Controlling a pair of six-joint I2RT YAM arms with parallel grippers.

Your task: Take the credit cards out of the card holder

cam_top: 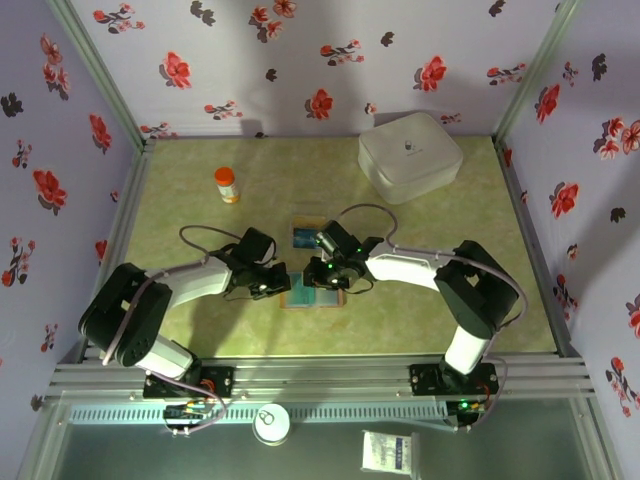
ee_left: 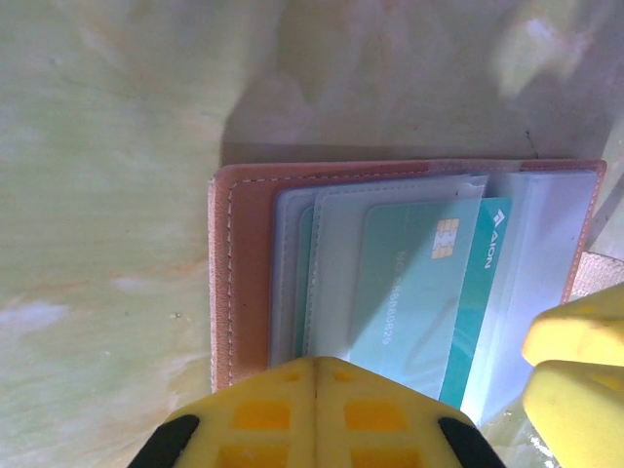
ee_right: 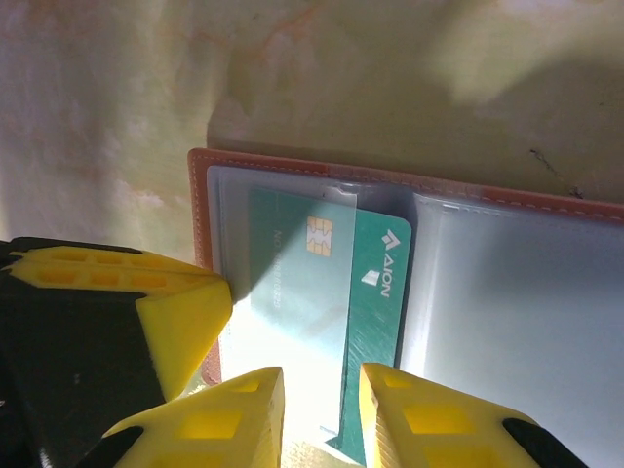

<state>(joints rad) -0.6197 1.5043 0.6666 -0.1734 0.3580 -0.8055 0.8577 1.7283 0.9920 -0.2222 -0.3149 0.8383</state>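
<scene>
The brown card holder lies open on the green table, its clear sleeves facing up. A teal credit card sticks partway out of a left-hand sleeve. My left gripper is shut, its tips resting on the holder's left half. My right gripper hovers over the card's lower edge, jaws narrowly apart with that edge in the gap. Its fingers show beside the left gripper's. Another blue card lies beyond the holder.
A big white rounded box stands at the back right and an orange bottle at the back left. Flowered walls close in three sides. The blue card rests in a clear tray just behind the grippers.
</scene>
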